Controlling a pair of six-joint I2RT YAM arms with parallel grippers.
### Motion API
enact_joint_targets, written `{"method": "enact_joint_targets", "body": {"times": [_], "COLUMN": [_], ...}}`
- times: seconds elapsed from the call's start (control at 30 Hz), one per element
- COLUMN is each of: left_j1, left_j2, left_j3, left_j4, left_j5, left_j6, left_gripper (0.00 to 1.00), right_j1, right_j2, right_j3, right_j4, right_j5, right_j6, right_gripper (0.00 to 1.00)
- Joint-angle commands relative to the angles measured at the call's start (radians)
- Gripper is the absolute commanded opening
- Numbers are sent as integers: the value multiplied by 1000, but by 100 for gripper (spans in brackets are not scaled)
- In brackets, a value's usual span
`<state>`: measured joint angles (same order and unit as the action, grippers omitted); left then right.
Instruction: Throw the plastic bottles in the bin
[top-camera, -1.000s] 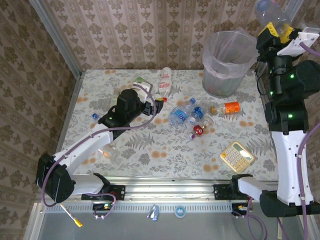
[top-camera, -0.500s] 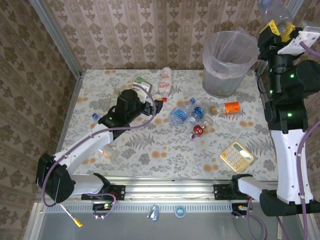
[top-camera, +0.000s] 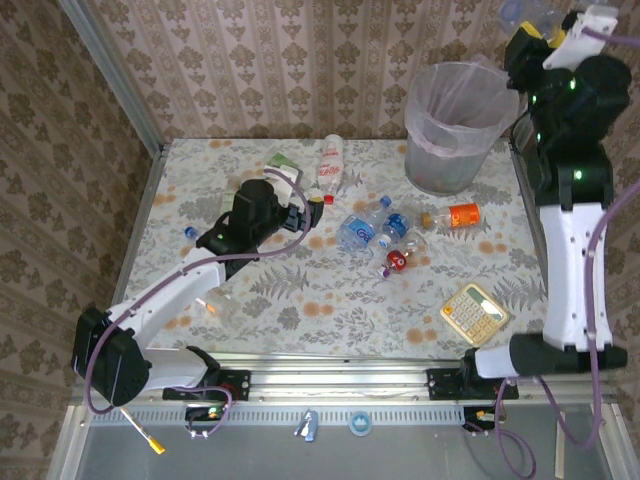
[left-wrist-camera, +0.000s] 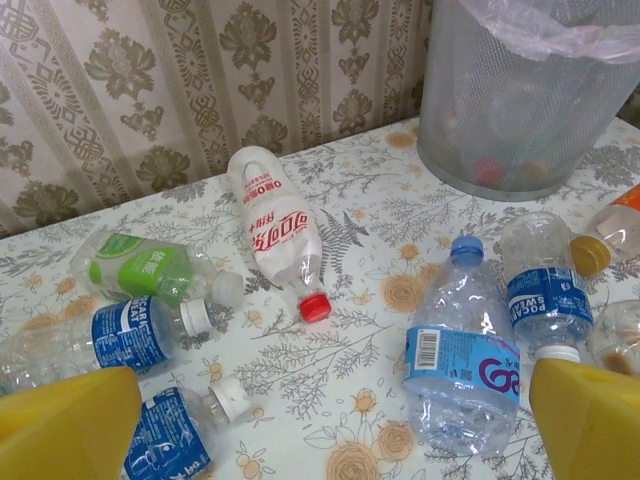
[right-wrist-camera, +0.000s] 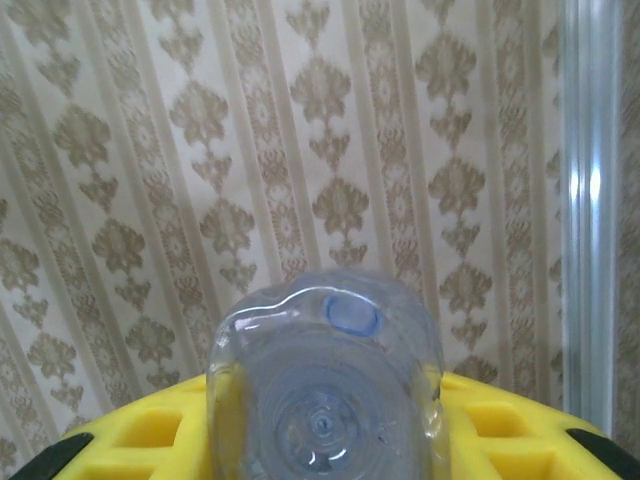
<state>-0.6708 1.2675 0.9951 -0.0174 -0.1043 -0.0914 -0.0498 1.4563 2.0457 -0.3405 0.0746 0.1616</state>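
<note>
My right gripper is raised high at the back right, just right of the bin, and is shut on a clear plastic bottle. In the right wrist view that bottle sits base-first between the yellow fingers. My left gripper hovers open over the table with nothing between its yellow fingers. Ahead of it lie a white red-labelled bottle, a green one, a blue-labelled clear one and a Pocari bottle. The bin holds several bottles.
A beige calculator lies near the front right. An orange-labelled bottle and a red-capped one rest mid-table, and another clear bottle lies by the left arm. Papered walls close the back and sides.
The right arm has swung slightly left and back with the clear bottle, nearer the bin's rim. The left arm and the bottles on the table have stayed put.
</note>
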Motion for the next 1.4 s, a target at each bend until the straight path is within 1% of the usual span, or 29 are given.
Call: {"method": "enact_joint_targets", "body": {"times": [0.0, 0.03, 0.1, 0.13, 0.2, 0.23, 0.3, 0.43, 0.53, 0.63, 0.97, 1.23, 1.37], "left_j1": [11, 11, 13, 13, 13, 13, 14, 14, 15, 22, 49, 51, 51], "left_j2": [-22, -21, -16, -12, -4, 1, 6, 16, 23, 35, 85, 109, 151], "left_j3": [25, 23, 21, 21, 28, 31, 30, 20, 23, 33, 77, 81, 118], "left_j4": [-48, -51, -53, -54, -64, -69, -70, -60, -57, -64, -113, -111, -160], "left_j5": [6, 5, 14, 21, 25, 25, 32, 47, 54, 68, 124, 246, 291], "left_j6": [-18, -22, -32, -36, -47, -56, -72, -99, -102, -99, -125, -119, -119], "left_gripper": [100, 100, 100, 100, 100, 100, 100, 100, 100, 100, 100, 100, 100], "right_j1": [-35, -44, -62, -64, -66, -67, -67, -67, -66, -67, -67, -67, -67], "right_j2": [223, 299, 438, 493, 591, 611, 607, 518, 449, 404, 364, 355, 341], "right_j3": [214, 299, 473, 563, 727, 779, 790, 681, 598, 558, 552, 545, 531], "right_j4": [-392, -465, -580, -640, -723, -738, -719, -647, -610, -593, -619, -654, -668], "right_j5": [-86, -98, -125, -107, -81, -81, -107, -119, -142, -171, -282, -324, -338], "right_j6": [112, 136, 164, 175, 182, 182, 173, 155, 150, 153, 163, 136, 119], "right_gripper": [42, 47, 61, 69, 81, 85, 91, 94, 95, 96, 98, 99, 100]}}
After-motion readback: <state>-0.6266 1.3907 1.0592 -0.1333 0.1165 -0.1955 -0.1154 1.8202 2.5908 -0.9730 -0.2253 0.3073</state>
